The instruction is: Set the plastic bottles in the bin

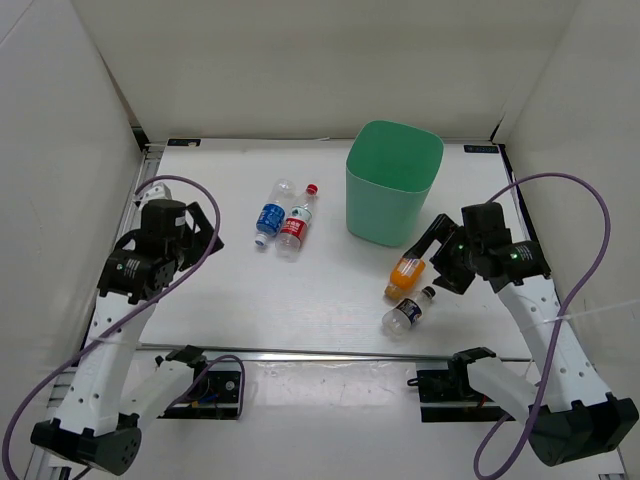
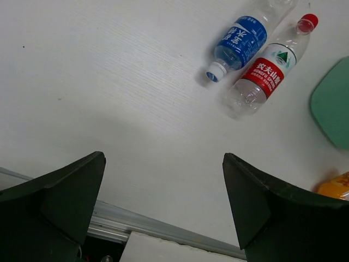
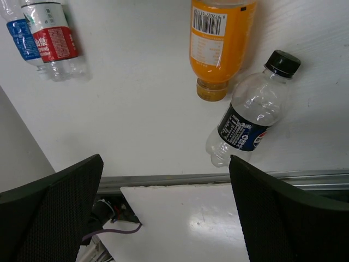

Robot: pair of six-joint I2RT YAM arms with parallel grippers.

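The mint-green bin [image 1: 385, 215] stands upright at the back centre. The blue-labelled bottle [image 1: 270, 215] and the red-labelled, red-capped bottle [image 1: 293, 228] lie side by side to the left of the bin. The orange-filled bottle [image 1: 405, 275] and the dark-labelled bottle [image 1: 408, 311] lie to the bin's front right. My left gripper [image 1: 207, 230] is open and empty, left of the blue-labelled bottle [image 2: 242, 38] and the red-labelled one [image 2: 267, 76]. My right gripper [image 1: 432, 240] is open and empty, just right of the orange bottle [image 3: 221, 41] and above the dark-labelled one [image 3: 248, 123].
White walls enclose the table on the left, back and right. A metal rail [image 1: 330, 354] runs along the table's front edge, with the arm bases below it. A purple cable [image 1: 590, 215] loops from each arm. The bin's edge [image 2: 332, 103] shows in the left wrist view.
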